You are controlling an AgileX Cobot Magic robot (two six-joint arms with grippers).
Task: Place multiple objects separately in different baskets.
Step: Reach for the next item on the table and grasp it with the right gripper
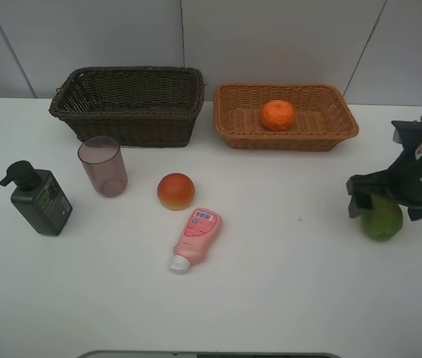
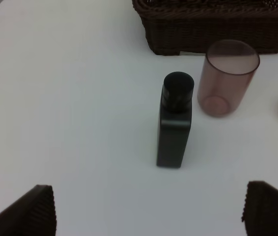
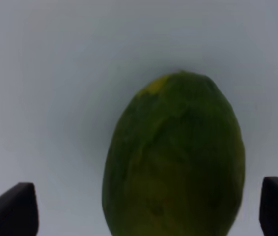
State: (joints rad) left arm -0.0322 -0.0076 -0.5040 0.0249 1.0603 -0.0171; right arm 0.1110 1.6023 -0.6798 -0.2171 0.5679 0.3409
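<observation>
On the white table [image 1: 285,291] an orange [image 1: 278,115] lies in the light tan wicker basket [image 1: 294,139], with the dark brown wicker basket [image 1: 133,127] just left of it. A mauve cup [image 1: 103,165] stands upright before the dark basket, near the upright pump bottle [image 1: 39,198]. A red-orange fruit [image 1: 176,191] and a pink squeeze bottle [image 1: 196,237] on its side lie mid-table. The right gripper [image 3: 144,211] hangs low over the green lime [image 1: 384,222] – jaws wide, either side of it. The left gripper [image 2: 148,211] faces the pump bottle from well back, wide and holding nothing.

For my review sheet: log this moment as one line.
right tool: open over lime, not gripping | left tool: open, facing pump bottle | orange: in tan basket
</observation>
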